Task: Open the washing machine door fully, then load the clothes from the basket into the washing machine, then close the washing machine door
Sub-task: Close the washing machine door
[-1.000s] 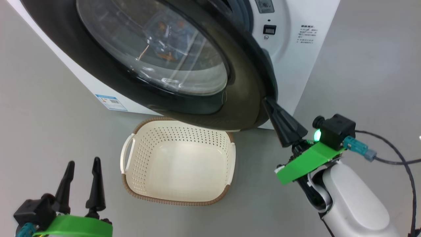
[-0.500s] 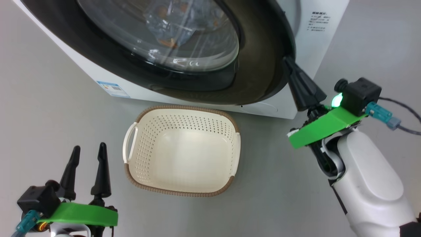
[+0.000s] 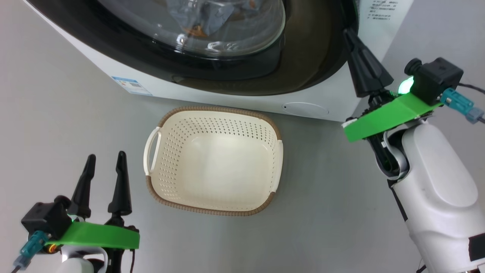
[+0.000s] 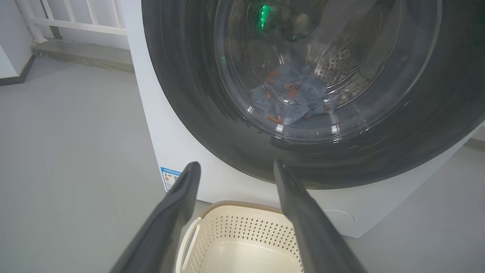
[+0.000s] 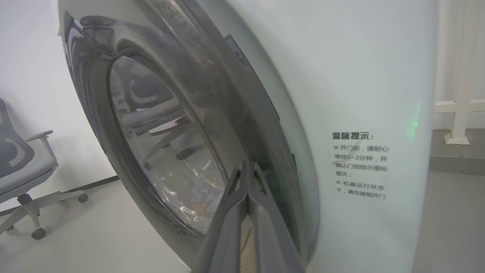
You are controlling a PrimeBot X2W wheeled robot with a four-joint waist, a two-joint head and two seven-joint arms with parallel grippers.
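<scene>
The washing machine door (image 3: 310,57), with its black rim and glass bowl, lies almost flat against the white washing machine (image 3: 333,102). I cannot tell whether it is latched. My right gripper (image 3: 349,36) is shut and empty, its tip pressed on the door's right rim; in the right wrist view the right gripper (image 5: 248,167) touches the door (image 5: 151,132). Blue clothes (image 4: 288,98) with orange prints lie in the drum behind the glass. The cream basket (image 3: 219,110) stands empty on the floor. My left gripper (image 3: 106,156) is open near its left handle.
A blue label (image 3: 130,85) and a round white flap (image 3: 305,109) sit low on the machine front. An office chair (image 5: 22,163) stands left of the machine. A white railing (image 4: 68,22) runs along the far wall. A cable (image 3: 473,89) trails from my right wrist.
The door has swung from ajar to nearly flat against the machine, with my shut right gripper following its rim. The head camera has shifted. The left gripper stays open.
</scene>
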